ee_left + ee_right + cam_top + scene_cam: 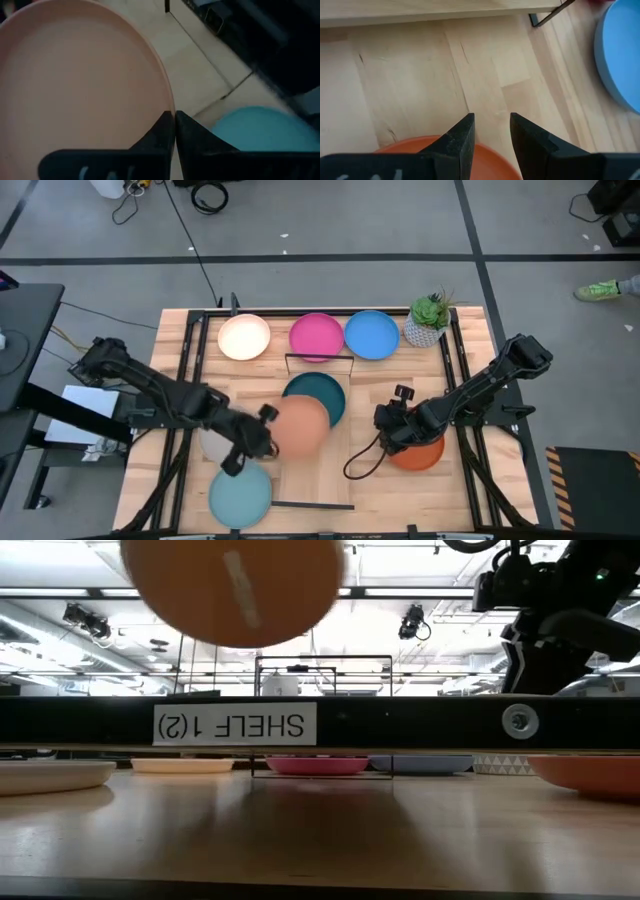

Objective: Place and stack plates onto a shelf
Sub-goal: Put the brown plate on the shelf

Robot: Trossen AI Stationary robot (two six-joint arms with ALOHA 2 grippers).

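My left gripper (pixel 268 434) is shut on the tan plate (pixel 300 425), which is held high in the low view (pixel 235 585). The plate hangs over the dark teal plate (pixel 322 392) on the pale shelf board (pixel 318 480), between its wire rails. My right gripper (pixel 492 127) is open above the far rim of the orange plate (pixel 470 152), which lies flat on the table (pixel 425 455). The light aqua plate (pixel 240 492) lies near the left arm, which partly covers the grey plate (pixel 212 446). Cream (pixel 244 337), pink (pixel 317 337) and blue (pixel 371 335) plates lie along the far edge. My left gripper pinches the tan plate's rim (pixel 169 107) between its two fingers, on the side facing the table's left and near edges. The fingers (pixel 160 131) come from the table's left. The plate is lifted clear of the table and of the teal plate.
A white potted plant (pixel 428 320) stands at the far right beside the blue plate. A black cable (pixel 362 462) loops in the air by the right gripper. Black frame rails (pixel 182 380) run along both sides of the tabletop. A shelf label band (pixel 235 725) crosses the low view.
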